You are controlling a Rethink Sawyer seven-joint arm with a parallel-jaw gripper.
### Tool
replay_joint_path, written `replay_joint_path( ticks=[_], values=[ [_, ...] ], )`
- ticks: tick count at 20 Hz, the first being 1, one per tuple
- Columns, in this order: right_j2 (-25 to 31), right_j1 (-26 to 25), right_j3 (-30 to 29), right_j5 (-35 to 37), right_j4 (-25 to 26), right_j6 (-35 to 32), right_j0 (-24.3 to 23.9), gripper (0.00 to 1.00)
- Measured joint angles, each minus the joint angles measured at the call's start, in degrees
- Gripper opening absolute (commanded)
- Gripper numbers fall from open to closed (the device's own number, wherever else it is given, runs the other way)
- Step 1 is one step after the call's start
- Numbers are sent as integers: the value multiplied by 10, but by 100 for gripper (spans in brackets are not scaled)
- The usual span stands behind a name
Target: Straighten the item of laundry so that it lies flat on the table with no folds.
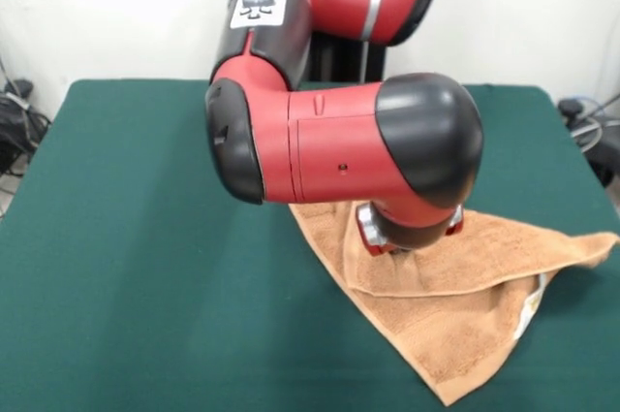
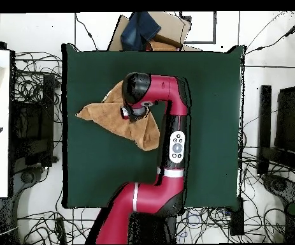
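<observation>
Since the towel (image 1: 465,305) on the table (image 1: 126,267) is soft, limp and folded over, I'd grab a free corner; can't tell gripper (image 1: 402,237) jaws, arm's blocking.

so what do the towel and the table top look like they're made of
The towel looks like terry cloth: soft, matte, light brown-orange, with a fuzzy looped nap and a flatter woven band near one edge; probably cotton, though the fibre can't be told. The table is covered in dark green cloth that looks like felt: flat, matte, without shine or visible weave. What lies under the cover is hidden.
</observation>
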State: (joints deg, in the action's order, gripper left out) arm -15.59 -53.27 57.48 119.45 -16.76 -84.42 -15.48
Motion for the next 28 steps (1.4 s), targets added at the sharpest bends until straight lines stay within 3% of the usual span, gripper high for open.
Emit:
replay_joint_path(
  ticks=[16, 28],
  values=[
    [-38, 30, -51, 0, -1, 72, -27, 0],
    [-67, 71, -134, 0, -3, 115, -26, 0]
  ],
)
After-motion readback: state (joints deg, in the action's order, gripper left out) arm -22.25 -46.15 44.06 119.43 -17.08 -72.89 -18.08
